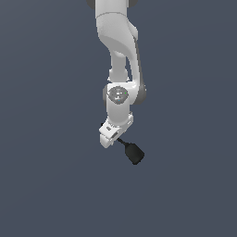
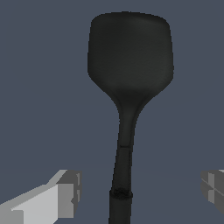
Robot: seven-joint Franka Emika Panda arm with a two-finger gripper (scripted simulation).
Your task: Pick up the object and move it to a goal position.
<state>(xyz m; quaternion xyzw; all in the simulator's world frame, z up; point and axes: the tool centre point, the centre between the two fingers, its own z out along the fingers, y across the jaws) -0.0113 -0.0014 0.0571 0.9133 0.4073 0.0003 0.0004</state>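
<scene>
The gripper point(image 2: 139, 192) is standing with its fingers point(image 2: 65, 192) spread apart, each well clear of the object's point(image 2: 128, 65) stem. In the exterior view the black object point(image 1: 133, 151) is lying just beside the gripper point(image 1: 109, 135), its long axis slanting toward that view's lower right, head outermost.

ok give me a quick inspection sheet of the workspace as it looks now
surface: plain flat grey-blue ground, no markings.
job's things: black object, thin stem with a rounded blocky head; stem end points at the gripper in the exterior view; no goal marker seen.
clutter: nothing seen.
grippers: gripper open, fingers standing apart on either side of the stem, neither touching it in the wrist view.
cables: nothing seen.
surroundings: white arm coming down from the top of the exterior view; nothing else seen.
</scene>
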